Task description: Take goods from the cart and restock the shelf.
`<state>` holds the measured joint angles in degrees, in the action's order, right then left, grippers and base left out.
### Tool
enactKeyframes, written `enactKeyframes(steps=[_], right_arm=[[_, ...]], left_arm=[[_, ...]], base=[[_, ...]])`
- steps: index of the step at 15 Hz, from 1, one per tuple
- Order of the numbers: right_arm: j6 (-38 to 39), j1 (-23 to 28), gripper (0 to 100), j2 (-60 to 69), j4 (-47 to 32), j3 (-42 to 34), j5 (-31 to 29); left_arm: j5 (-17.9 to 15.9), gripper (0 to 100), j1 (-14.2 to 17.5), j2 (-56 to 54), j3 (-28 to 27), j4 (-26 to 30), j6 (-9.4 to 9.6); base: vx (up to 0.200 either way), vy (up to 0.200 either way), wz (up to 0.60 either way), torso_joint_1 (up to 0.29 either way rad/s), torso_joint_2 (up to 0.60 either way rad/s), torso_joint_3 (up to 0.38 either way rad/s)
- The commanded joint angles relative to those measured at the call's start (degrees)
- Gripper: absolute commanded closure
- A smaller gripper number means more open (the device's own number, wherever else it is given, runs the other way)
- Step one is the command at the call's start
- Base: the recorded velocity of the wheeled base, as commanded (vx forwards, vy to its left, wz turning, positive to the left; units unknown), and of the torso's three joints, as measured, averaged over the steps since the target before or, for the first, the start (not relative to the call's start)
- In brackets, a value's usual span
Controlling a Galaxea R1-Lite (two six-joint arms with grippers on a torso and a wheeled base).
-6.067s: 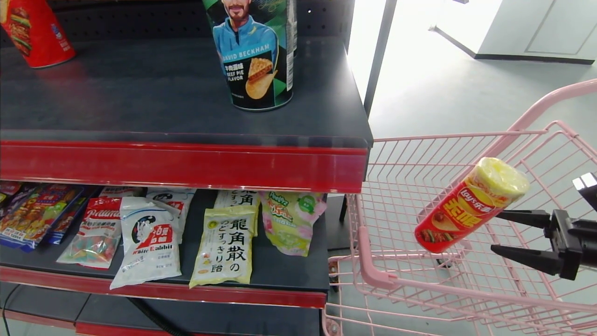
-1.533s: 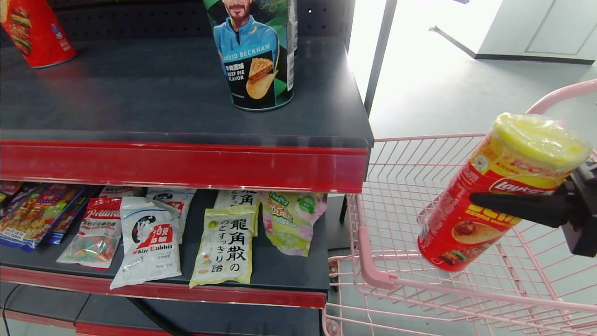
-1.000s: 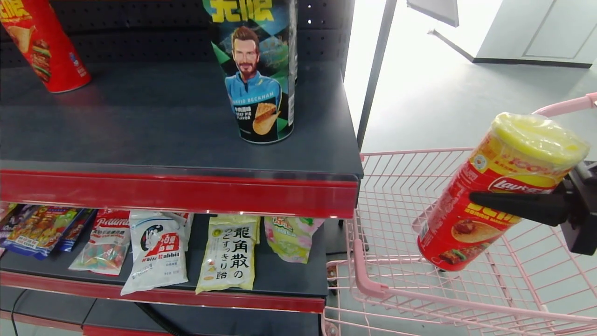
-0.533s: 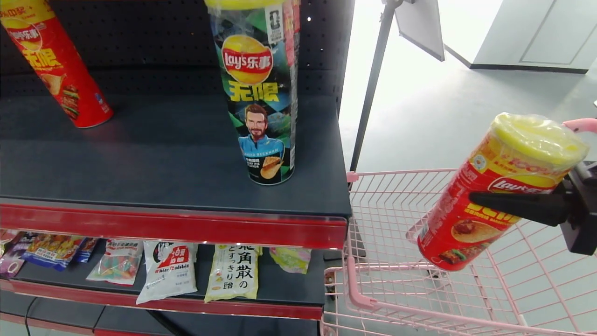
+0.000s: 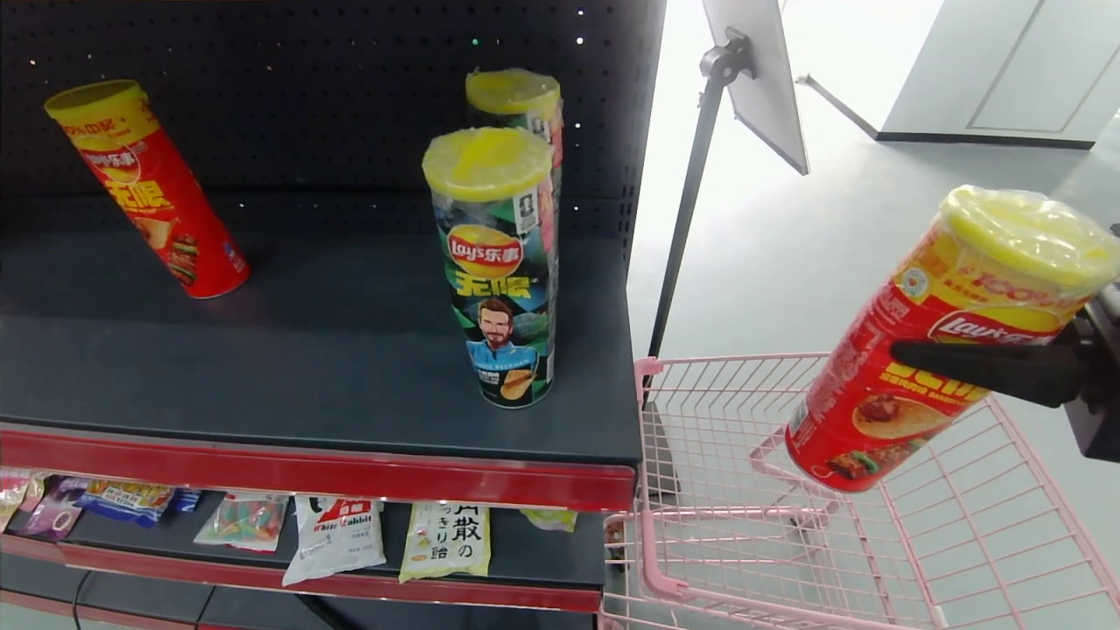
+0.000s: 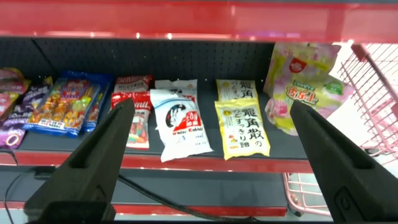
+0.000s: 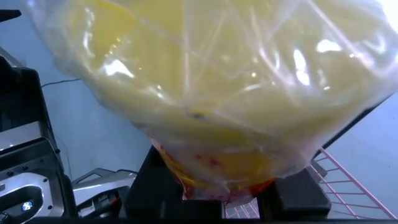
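Note:
A red chip can (image 5: 910,376) with a yellow plastic-wrapped lid hangs tilted above the pink cart (image 5: 726,359), to the right of the shelf. My right gripper (image 5: 919,354) is shut on its upper body; one black finger (image 5: 980,369) crosses the front of the can. The right wrist view looks onto the can's lid (image 7: 205,81). The upper shelf board (image 5: 306,359) carries a leaning red can (image 5: 149,188) at the back left and a green-black can (image 5: 494,271) near its right end, with another can (image 5: 516,96) behind that. My left gripper (image 6: 211,106) is open, facing the lower shelf.
Snack bags (image 6: 180,121) lie in a row on the lower shelf (image 5: 560,560). A red price rail (image 5: 306,468) fronts the upper board, with bare board between the red and green-black cans. A sign on a pole (image 5: 757,70) stands beside the shelf's right end.
The right gripper, open beside the can in the cart six seconds ago, now holds it, lifted. The head camera has tilted up, bringing the can tops into view; the can rose slightly.

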<state>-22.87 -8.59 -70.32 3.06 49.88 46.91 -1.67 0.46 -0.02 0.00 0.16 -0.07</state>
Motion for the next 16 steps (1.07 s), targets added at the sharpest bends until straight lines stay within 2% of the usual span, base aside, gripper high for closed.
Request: enactKeyframes(steps=[1, 6, 16], right_arm=[[0.11, -0.02, 100, 0.09, 0.1, 0.21, 0.02], [-0.25, -0.02, 100, 1.41, 0.02, -1.02, 1.96], [-0.95, -3.62, 100, 2.9, 0.1, -2.51, 2.13]], left_arm=[[0.0, 0, -0.02, 0.02, 0.0, 0.02, -0.01], [0.0, 0, 0.06, 0.02, 0.0, 0.02, -0.01], [0.0, 0, -0.02, 0.02, 0.0, 0.02, -0.01]], base=[[0.0, 0.0, 0.0, 0.207, -0.46, -0.266], [0.0, 0.0, 0.0, 0.158, -0.35, -0.193], [0.0, 0.0, 0.0, 0.003, -0.01, -0.004]])
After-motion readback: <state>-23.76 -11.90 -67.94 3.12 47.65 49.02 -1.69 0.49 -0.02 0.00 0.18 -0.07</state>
